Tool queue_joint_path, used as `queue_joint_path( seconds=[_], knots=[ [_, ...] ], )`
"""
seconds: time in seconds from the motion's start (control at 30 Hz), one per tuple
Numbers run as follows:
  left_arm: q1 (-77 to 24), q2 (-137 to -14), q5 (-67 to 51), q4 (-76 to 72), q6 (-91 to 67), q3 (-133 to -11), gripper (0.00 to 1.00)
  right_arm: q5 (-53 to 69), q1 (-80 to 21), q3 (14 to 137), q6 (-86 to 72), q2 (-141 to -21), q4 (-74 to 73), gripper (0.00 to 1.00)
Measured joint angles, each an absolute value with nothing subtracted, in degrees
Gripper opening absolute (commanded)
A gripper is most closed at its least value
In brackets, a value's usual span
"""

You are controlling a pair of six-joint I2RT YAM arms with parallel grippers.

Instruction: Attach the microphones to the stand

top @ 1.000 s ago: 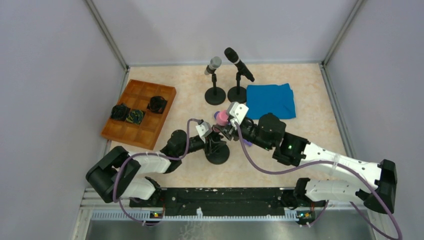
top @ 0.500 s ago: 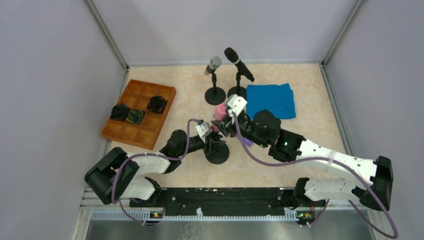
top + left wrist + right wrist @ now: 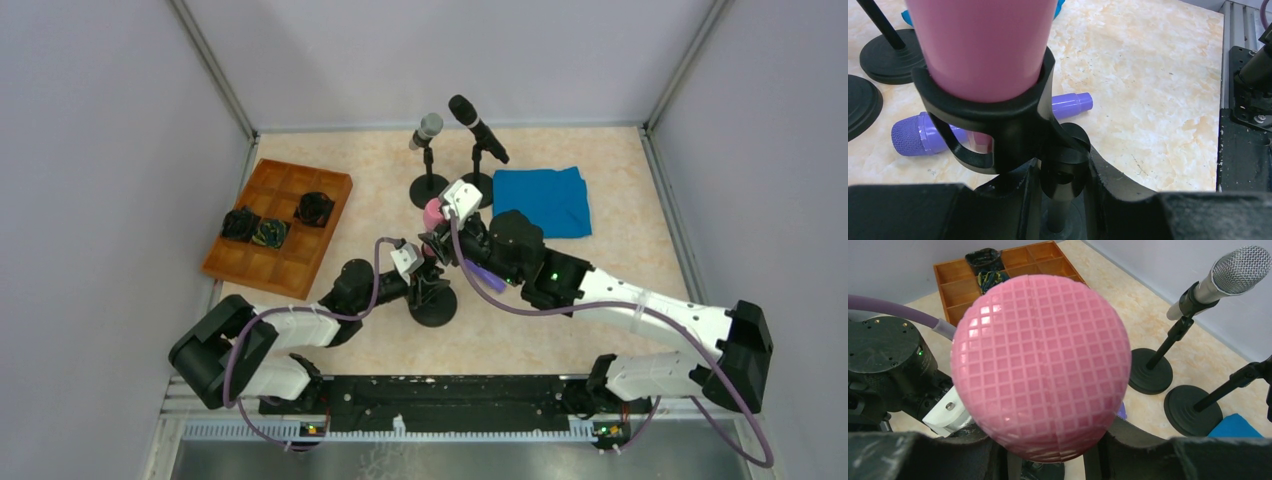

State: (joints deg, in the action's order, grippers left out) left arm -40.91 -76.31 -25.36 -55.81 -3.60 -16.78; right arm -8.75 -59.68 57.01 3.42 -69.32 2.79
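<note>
A pink microphone [image 3: 433, 213] is held by my right gripper [image 3: 447, 240], which is shut on its body just below the gridded head [image 3: 1040, 365]. The pink body [image 3: 983, 45] sits in the black clip [image 3: 998, 120] of the near stand, whose round base [image 3: 434, 305] rests on the table. My left gripper [image 3: 420, 272] is shut on that stand's post [image 3: 1064, 175], just under the clip joint. A purple microphone [image 3: 913, 135] lies flat on the table beside the stand and is partly hidden under the right arm in the top view [image 3: 480, 274].
Two other stands at the back hold a silver microphone [image 3: 427, 130] and a black microphone [image 3: 477, 127]. A blue cloth [image 3: 540, 200] lies to their right. An orange compartment tray [image 3: 280, 255] with dark bundles is at the left.
My right arm has moved the pink microphone away from me and slightly left, over the near stand's clip. The left arm has stayed on the stand.
</note>
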Motion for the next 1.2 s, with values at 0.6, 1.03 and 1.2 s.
queue_joint_path(
  seconds=[0.6,1.03,1.2],
  knots=[
    [-40.93,-76.23,-24.93,-55.68,-3.20,-16.78,0.00,-8.86,-58.96,54.74,2.17,-70.35,6.13,0.00],
    [-40.93,-75.85,-23.94,-55.18,-3.09,-16.78,0.00,-3.49,-54.98,59.75,-2.17,-75.40,1.61,0.00],
    [-40.93,-75.85,-23.92,-55.18,-3.09,-16.78,0.00,-2.94,-54.81,59.75,-2.17,-75.96,1.52,0.00]
  ],
)
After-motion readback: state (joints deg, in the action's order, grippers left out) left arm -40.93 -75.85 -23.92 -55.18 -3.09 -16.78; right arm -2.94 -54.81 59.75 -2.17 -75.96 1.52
